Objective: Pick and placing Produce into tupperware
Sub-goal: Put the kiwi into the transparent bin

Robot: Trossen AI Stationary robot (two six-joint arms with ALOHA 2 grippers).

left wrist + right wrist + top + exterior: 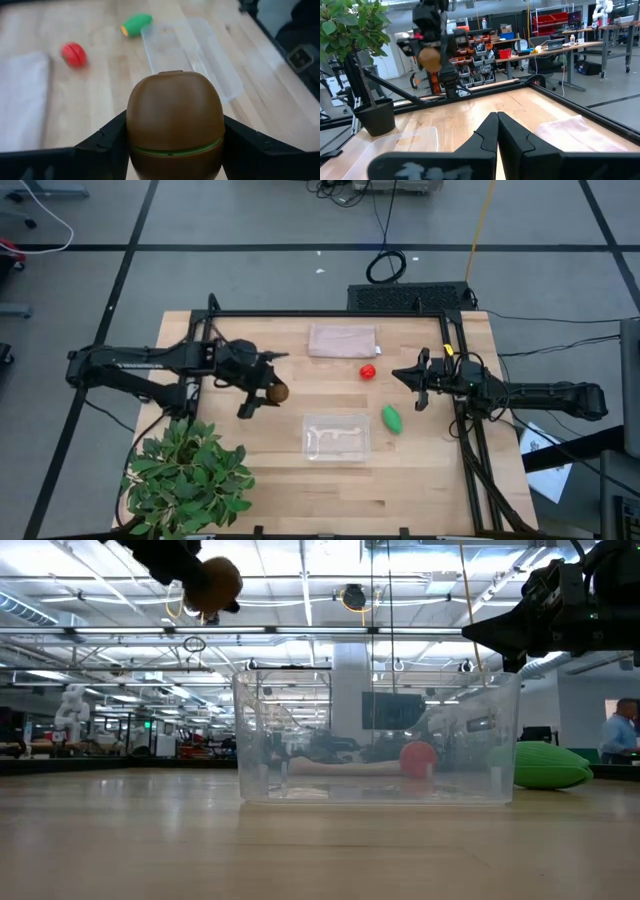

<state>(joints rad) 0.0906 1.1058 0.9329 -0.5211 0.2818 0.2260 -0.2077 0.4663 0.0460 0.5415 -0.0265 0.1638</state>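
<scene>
1. High view: the left gripper [262,388] is closed on the brown kiwi [278,392] and hangs over bare table [250,470] beside the potted plant [185,475]. The tupperware [337,436] lies empty near the table's middle, apart from the kiwi. The green oval [391,419] rests just beside the container's right edge, the red fruit [368,370] further back near the beige cloth [342,340]. The right gripper [417,379] waits over the table's right side.

2. Low view: the kiwi [212,584] is held well above the table, off to one side of the clear container [378,740]. The red fruit [418,758] shows through the walls and the green oval [545,765] sits outside them.

3. Left wrist view: both fingers [102,145] clamp the kiwi [174,125] at its widest part. The grip looks centred, though the contact itself is mostly hidden behind the fruit. The container [192,52] lies ahead.

4. Right wrist view: the right gripper [497,125] has its fingers pressed together, holding nothing. The left arm carrying the kiwi [429,58] shows across the table.

5. Risks, as I judge them: the smooth oval kiwi could slip or twist between the fingers during the carry. Releasing from this height could make it bounce out of the shallow container. Descending too near the rim could shove the light container into the green oval.
</scene>
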